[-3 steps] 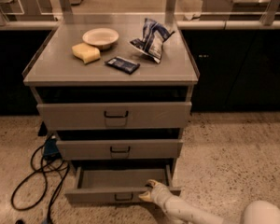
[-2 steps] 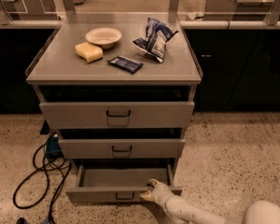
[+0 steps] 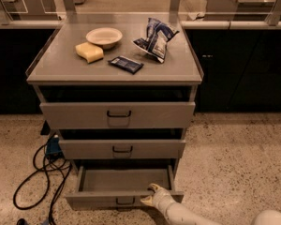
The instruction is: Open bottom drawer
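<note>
1. Looking down from the camera view, the scene showed a grey metal cabinet (image 3: 114, 74) with three drawers stacked in its front, standing on a speckled floor (image 3: 234, 153).
2. On the cabinet's top lay a pale bowl (image 3: 104, 35), a yellow sponge (image 3: 89, 52), a blue-and-white snack bag (image 3: 155, 38) and a small dark packet (image 3: 126, 63).
3. At the cabinet's foot, the bottom drawer (image 3: 98, 200) stood pulled well out, its empty inside open to view. The two drawers above stood partly pulled out.
4. The gripper (image 3: 149, 194) reached in from the cabinet's lower right, at the drawer front's top edge, just right of the small black loop handle (image 3: 125, 201).
5. Its fingers (image 3: 152, 188) appeared to pinch that top edge, one tip inside the drawer and one on the outer face.
6. Black cables (image 3: 37, 172) trailed on the floor at the cabinet's lower left.
7. Judged from this, the opening looked largely done. What remained was perhaps a little more pull, then letting go.
</note>
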